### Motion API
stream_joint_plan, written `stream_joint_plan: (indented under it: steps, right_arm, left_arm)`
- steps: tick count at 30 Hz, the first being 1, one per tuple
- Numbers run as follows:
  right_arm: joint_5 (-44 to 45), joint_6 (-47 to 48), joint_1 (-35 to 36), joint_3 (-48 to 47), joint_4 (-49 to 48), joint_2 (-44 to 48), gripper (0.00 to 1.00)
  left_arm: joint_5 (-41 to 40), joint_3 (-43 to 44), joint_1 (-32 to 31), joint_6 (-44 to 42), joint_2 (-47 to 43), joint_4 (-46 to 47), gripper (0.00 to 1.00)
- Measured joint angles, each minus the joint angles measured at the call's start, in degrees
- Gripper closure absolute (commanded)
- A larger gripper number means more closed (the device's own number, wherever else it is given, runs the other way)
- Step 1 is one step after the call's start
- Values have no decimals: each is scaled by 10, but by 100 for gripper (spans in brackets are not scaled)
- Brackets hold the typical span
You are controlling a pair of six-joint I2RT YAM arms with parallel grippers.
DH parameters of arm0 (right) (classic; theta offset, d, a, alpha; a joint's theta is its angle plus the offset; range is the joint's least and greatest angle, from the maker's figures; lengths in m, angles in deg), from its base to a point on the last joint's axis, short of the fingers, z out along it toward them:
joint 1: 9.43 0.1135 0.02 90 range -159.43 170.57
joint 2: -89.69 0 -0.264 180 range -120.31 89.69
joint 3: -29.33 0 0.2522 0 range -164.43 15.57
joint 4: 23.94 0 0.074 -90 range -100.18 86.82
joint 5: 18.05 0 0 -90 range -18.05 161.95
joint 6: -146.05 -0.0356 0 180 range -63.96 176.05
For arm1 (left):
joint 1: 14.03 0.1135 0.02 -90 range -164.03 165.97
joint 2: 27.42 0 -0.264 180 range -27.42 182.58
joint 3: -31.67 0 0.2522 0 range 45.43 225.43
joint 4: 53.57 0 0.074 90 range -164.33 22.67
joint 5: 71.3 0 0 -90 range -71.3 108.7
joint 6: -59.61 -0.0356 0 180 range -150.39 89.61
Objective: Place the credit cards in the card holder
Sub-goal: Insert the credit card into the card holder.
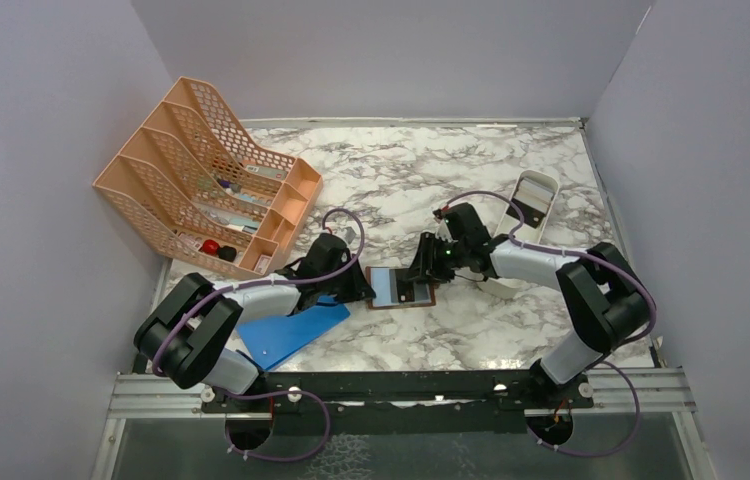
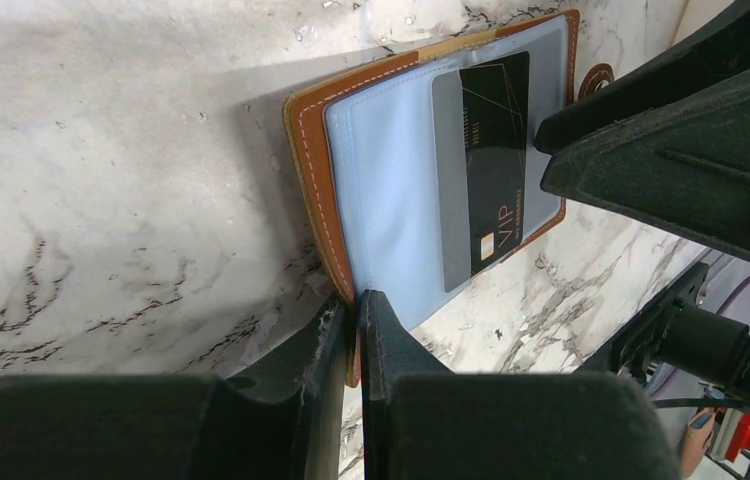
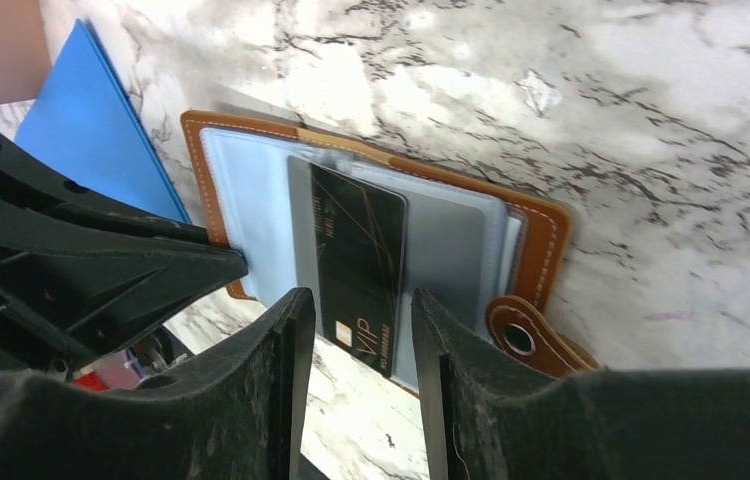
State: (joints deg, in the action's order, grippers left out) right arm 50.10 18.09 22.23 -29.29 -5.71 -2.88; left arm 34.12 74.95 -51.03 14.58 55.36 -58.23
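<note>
Closest in, pinching the brown edge of the card holder (image 2: pixel 311 170) with the left fingers (image 2: pixel 381 330), pressed together on the leather, holding it open with that edge raised off the bench (image 2: pixel 101 150). Just beyond, straddling the dark card (image 3: pixel 356 240) with the right fingers (image 3: pixel 286 330), spread apart and gripping nothing. Seems to lie partway in a clear sleeve, VIP end outward; depth hard to judge. Could buckle or jam if pushed askew at the sleeve mouth. Could drag the holder out of the left pinch if shoved hard. Cannot tell the light blue card from the pale lining.
</note>
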Motion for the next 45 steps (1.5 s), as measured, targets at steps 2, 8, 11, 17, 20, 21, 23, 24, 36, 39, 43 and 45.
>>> stream_joint_plan:
  steps: [2,8,11,17,20,21,23,24,36,39,43,45]
  right_arm:
    - [-9,-1,2,0,-13,-5,54]
    - [-35,-5,7,2,-47,-18,54]
    - [-42,-10,10,7,-58,-20,54]
    - [-51,-17,16,9,-71,-25,54]
    - [-58,-21,17,9,-79,-31,54]
    - [-61,-23,18,9,-81,-33,54]
    - [-65,-27,18,10,-88,-34,54]
    - [-68,-30,19,13,-94,-34,54]
    - [-94,-63,21,42,-150,-42,57]
    - [-94,-67,21,44,-155,-42,57]
    - [-94,-66,21,45,-151,-40,57]
    - [-89,-59,21,45,-136,-31,56]
  left_arm:
    - [0,0,-1,0,0,0,87]
    - [3,0,-5,0,0,3,82]
    - [7,0,-8,0,0,7,81]
    - [11,0,-10,1,0,10,78]
    - [12,0,-10,0,0,11,77]
    - [13,0,-10,0,0,12,77]
    - [16,0,-10,0,2,14,76]
    - [17,0,-11,0,4,16,75]
    - [26,8,-16,0,9,20,69]
    - [28,8,-16,0,9,21,69]
    - [33,8,-16,0,9,24,72]
    - [35,8,-16,1,9,25,77]
